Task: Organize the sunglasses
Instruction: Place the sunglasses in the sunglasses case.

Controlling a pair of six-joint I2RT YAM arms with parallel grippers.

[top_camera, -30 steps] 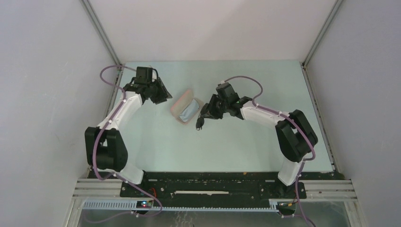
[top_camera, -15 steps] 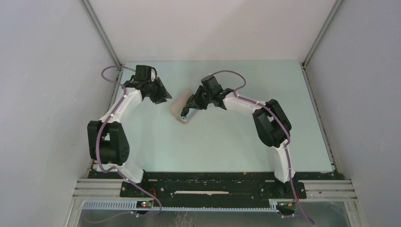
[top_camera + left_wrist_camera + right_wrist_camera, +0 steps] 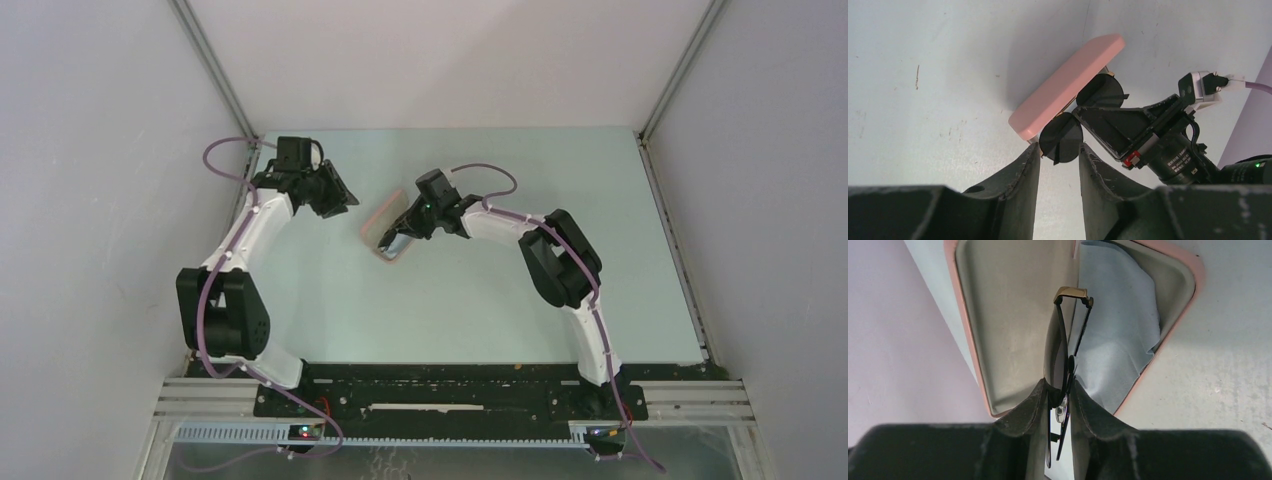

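The black sunglasses (image 3: pixel 1060 347) are folded and pinched edge-on in my right gripper (image 3: pixel 1059 390), which is shut on them. They hang just above the open salmon-pink case (image 3: pixel 973 320), over the seam between its bare lid half and the half holding the grey-blue cloth (image 3: pixel 1115 330). In the top view the right gripper (image 3: pixel 395 236) is over the case (image 3: pixel 380 212). In the left wrist view the two round lenses (image 3: pixel 1062 142) show beside the raised pink lid (image 3: pixel 1068 85). My left gripper (image 3: pixel 1058 150) is open and empty, close to the lid's near end, left of the case (image 3: pixel 340 200).
The pale green table (image 3: pixel 480 300) is bounded by grey walls at the back and both sides. Metal posts (image 3: pixel 215 70) rise at the back corners. The right arm's elbow (image 3: pixel 560 255) stretches across the table's middle.
My right gripper has carried the sunglasses leftward from beside the case to over its open inside. My left gripper has barely moved and stays open.
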